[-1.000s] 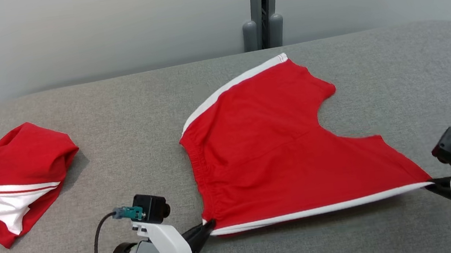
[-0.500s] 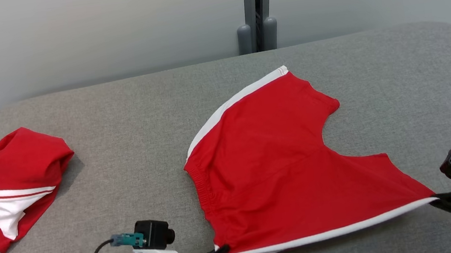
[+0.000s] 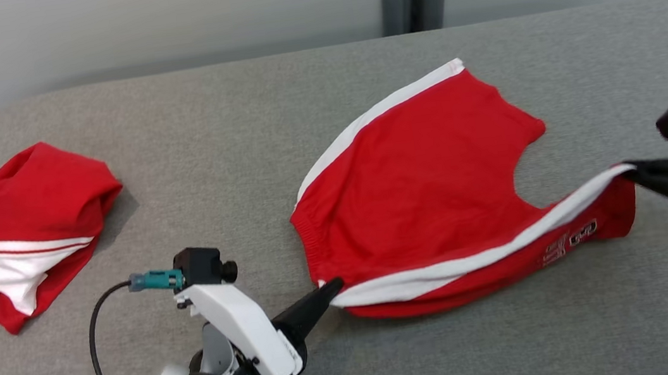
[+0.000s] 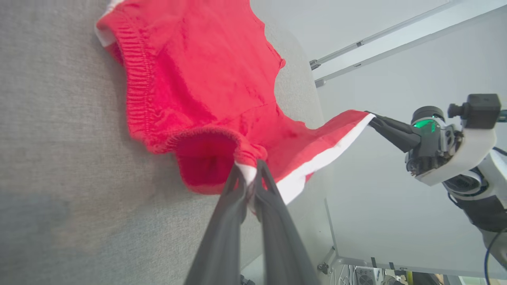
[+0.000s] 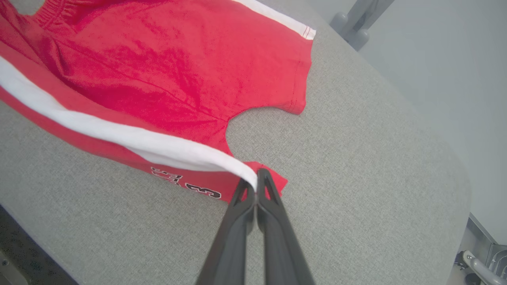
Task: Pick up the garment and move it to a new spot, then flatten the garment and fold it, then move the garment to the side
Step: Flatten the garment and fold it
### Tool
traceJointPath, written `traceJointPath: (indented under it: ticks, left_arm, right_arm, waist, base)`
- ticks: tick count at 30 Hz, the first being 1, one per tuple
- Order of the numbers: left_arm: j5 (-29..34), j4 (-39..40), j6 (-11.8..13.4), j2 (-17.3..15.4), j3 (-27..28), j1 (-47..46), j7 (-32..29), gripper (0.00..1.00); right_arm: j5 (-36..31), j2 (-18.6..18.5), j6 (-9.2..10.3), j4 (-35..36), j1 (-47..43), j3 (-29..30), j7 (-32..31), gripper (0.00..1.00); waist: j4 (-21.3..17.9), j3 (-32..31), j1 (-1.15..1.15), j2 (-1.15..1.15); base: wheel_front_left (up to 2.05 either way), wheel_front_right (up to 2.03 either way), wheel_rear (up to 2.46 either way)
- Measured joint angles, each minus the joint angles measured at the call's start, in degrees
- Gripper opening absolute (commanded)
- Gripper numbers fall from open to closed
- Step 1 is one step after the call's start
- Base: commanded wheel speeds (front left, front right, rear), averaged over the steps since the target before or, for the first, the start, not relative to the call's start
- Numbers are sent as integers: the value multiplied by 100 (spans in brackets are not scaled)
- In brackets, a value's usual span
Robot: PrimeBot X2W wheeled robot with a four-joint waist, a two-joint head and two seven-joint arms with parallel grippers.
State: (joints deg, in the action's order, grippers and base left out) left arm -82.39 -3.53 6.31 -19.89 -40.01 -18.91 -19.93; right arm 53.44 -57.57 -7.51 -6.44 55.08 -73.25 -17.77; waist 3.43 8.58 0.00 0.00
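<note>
Table: one grey fabric-covered table [image 3: 175, 137] with rounded corners; both garments lie on it.
Garments: two, each red with white stripes.
Red shorts: one pair of red shorts [image 3: 436, 187] at the middle-right of the table. The far leg and most of the waistband lie flat on the cloth. The near side edge is raised and pulled taut between the two grippers, turning over toward the far leg.
Crumpled garment: one crumpled garment [image 3: 24, 206], heaped at the table's left end, well apart from the shorts and from both grippers.
Grippers: two, both pinching cloth.
Left gripper: the left gripper [image 3: 336, 284] is clamped tight on the waistband corner, where the white stripe starts.
Right gripper: the right gripper [image 3: 628, 169] has its fingers pressed together on the hem corner of the near leg, at the stripe's other end, held off the table.
Side stripes: two on the shorts. The far stripe [image 3: 376, 115] lies flat along the far edge, and the near stripe [image 3: 476, 259] runs from one gripper to the other.
Print: one black-and-white print [image 3: 573, 238] on the turned-up cloth near the right gripper, too small to read.
</note>
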Motion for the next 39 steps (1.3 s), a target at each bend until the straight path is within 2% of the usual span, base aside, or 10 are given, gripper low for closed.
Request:
traceJointPath:
  ticks: [6, 17, 32, 39]
  left_arm:
    - [-299, -204, -104, 218, 185, -363, -179, 0]
    - [-344, -858, -324, 803, 244, -1153, -215, 0]
    - [-396, -2018, -626, 1391, 454, -2209, -116, 0]
    - [-436, -2356, -810, 1573, 450, -2458, 27, 0]
  right_arm:
    - [59, 122, 0, -305, 630, -10, -94, 0]
    - [16, 332, 0, -892, 1397, -24, -133, 0]
    - [-20, 637, 0, -1822, 2209, -27, -210, 0]
    - [20, 773, 0, -2260, 2448, -27, 22, 0]
  waist:
    - [279, 274, 0, 0]
    - [767, 803, 0, 0]
    - [1108, 1535, 0, 0]
    - [1230, 1788, 0, 0]
  base:
    - [0, 0, 0]
    - [0, 0, 0]
    - [0, 0, 0]
    - [0, 0, 0]
